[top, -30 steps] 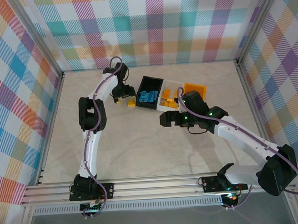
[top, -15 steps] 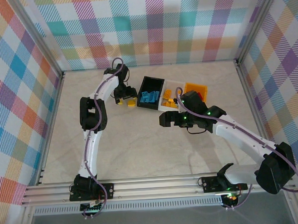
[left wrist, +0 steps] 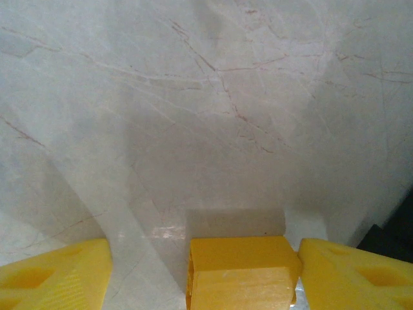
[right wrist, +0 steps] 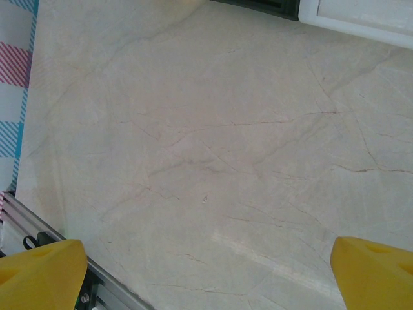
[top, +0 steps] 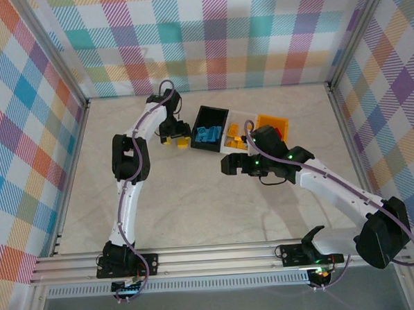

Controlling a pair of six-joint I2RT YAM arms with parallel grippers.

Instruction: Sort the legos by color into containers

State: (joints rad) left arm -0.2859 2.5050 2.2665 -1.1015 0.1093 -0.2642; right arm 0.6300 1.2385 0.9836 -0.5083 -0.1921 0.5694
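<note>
Along the near edge runs a ribbed aluminium rail, with both arm bases bolted to it. Beyond it lies the table, a smooth, pale stone-look surface with thin brown veins.

The right gripper hangs over bare table right of centre, pointing left. Its blunt yellow plastic fingertips sit at opposite corners of the wrist view. The jaws stand wide with nothing between them.

Farther off and to the left, the left gripper is down at the table. Its jaws are partly spread and bracket a single yellow lego, a blocky matte brick resting on the surface. The right fingertip is touching or just beside the brick, while a clear gap separates the brick from the left fingertip; the jaws are not clamped on it. From above, this brick lies just left of the black bin.

At the far middle of the table the three rectangular containers stand side by side. The black bin, on the left, holds blue legos. The white translucent bin, in the middle, holds yellow legos. The orange bin, on the right, shows some red inside.

Pastel checked cloth walls close in the left, right and far sides.
</note>
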